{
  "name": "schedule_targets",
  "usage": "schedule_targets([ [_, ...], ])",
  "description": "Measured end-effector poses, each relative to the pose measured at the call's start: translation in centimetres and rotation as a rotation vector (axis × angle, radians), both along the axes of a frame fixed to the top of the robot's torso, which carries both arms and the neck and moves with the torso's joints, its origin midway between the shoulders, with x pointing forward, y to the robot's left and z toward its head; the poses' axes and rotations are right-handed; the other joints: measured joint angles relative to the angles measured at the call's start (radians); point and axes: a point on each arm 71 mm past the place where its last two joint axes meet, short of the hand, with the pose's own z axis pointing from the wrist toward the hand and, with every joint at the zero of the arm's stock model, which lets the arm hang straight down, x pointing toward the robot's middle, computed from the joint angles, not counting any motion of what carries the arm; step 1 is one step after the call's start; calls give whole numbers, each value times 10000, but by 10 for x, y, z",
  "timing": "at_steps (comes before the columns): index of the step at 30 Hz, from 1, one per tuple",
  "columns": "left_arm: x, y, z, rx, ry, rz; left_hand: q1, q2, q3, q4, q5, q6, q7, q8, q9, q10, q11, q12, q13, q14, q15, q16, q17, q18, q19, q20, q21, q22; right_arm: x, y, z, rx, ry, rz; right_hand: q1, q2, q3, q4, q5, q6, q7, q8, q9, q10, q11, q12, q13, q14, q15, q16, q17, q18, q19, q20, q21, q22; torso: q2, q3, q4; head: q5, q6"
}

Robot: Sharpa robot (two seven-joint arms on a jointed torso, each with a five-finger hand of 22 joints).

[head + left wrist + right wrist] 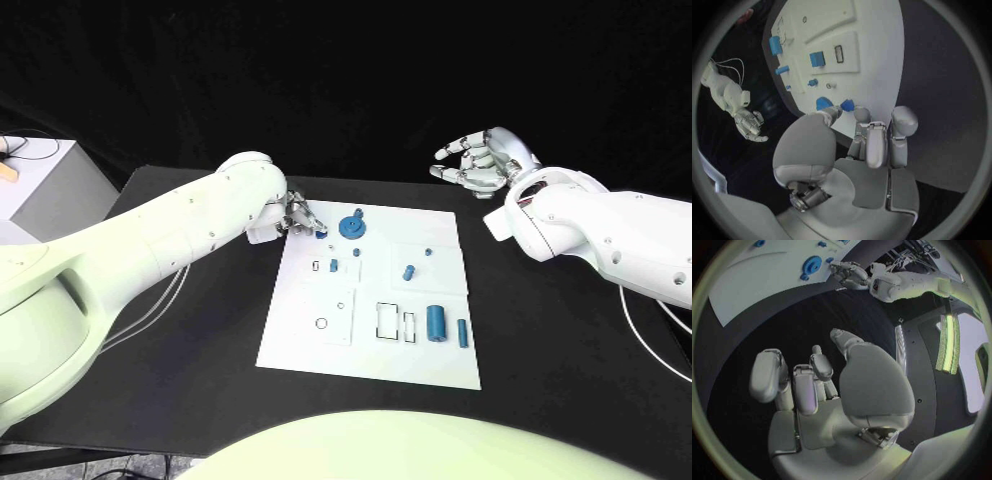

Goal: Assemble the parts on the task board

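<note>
From the head view, the task board (378,340) lies mid-table with blue parts (434,320) scattered on it; the left hand (299,217) hovers at its far left corner, and whether it grasps anything cannot be told. The right hand (483,165) hangs released, fingers apart, beyond the board's far right corner. In the left wrist view, the left hand's curled fingers (878,145) sit at the board's edge. In the right wrist view, the right hand (826,390) is empty above the black table (786,325).

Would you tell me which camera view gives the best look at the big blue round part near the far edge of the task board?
The head view: the big blue round part lies unobstructed on the task board. The right wrist view shows it small and skewed near the circle's rim. In the left wrist view the left hand covers part of it.
</note>
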Motion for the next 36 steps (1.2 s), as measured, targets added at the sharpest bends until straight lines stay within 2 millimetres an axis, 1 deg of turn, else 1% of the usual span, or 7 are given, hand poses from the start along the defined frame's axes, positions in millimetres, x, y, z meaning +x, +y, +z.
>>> schedule_targets([
  [5, 0, 1, 0, -12, -6, 16, 93, 93, 0, 0, 0, 0, 0, -45, -12, 0, 0, 37, 0, 0, 0, 0, 0, 0, 0, 0, 0, 0, 0, 0, 0, 1, 0, 3, 0, 0, 0, 0, 0, 0, 0, 0, 5, 0, 0, 0, 0, 0, 0, 0, -1, 1, 0, 0, 0, 1, -1, 2, 1, -6, 0],
  [12, 0, 1, 0, -107, -20, 14, 1265, 686, 771, -271, 0, 0, 0, -46, -22, -71, -71, 38, 21, 0, 0, 0, 0, 0, 0, 0, 0, 40, 0, 0, 0, 2, 0, 6, 0, 0, 0, 0, 0, 0, -1, 0, 5, 0, 0, 0, 0, 0, 0, 0, -2, 1, 0, 0, 0, 7, -12, 9, 7, 7, 0],
  [19, -1, -1, 1, -296, 10, 30, 1476, 712, 1066, -288, 0, 0, 0, -45, -4, -71, -71, 80, 38, 0, 0, 0, 0, 0, 0, 0, 0, 83, 0, 0, 0, 2, 1, 5, 0, 0, 0, 0, 0, 1, -1, -1, 4, 0, 0, 0, 35, 0, 0, 0, -2, 0, 0, 0, 0, 6, -14, 9, 7, 25, 0],
  [22, -2, -1, 1, -379, -2, 32, 1383, 618, 1029, -225, -2, 0, 0, -45, 6, -71, -71, 80, 42, 0, 0, 0, 0, 0, 0, 0, 0, 83, 0, 0, 0, 3, 1, 5, 0, 0, 1, 0, 0, 1, -1, -1, 4, 0, 0, 0, 35, 0, 0, 0, -2, 1, 0, 0, 0, 6, -17, 11, 7, 40, 0],
  [25, -2, -1, 2, -473, -49, 32, 1008, 244, 747, -36, -56, 24, 24, -16, 16, -71, -71, 142, 69, 0, 0, 42, 0, 0, 0, 0, 0, 82, 0, 0, 0, 2, 1, 4, 0, 0, 1, 0, 0, 1, -1, -1, 4, 0, 0, 0, 35, 0, 0, 0, -2, 0, 0, 0, 0, 5, -17, 12, 6, 45, 0],
  [30, -4, 0, 6, -650, -275, 19, 381, -138, 94, -22, -186, 39, 38, 7, 15, -71, -71, 146, 60, 0, 0, 42, 0, 0, 0, 0, 0, 69, 0, 0, 0, -2, 0, -10, 0, 0, 1, -1, 0, 1, -1, -1, 4, 0, 0, 0, 34, 0, 0, 0, -3, 1, 0, 0, 0, 5, -16, 12, 2, 20, 0],
  [36, -6, -2, 10, -782, -511, -31, 182, -102, -218, -9, -472, 165, -17, 64, 16, -8, -56, 196, 117, 0, -1, 116, 0, 0, 57, 57, 11, 143, 0, -1, 0, -8, 0, -28, 0, 0, 1, -1, 0, 1, -1, -1, 3, 0, 0, 0, 33, 0, 0, 0, -3, 0, 0, 0, 0, 4, -12, 14, 4, -26, 0],
])
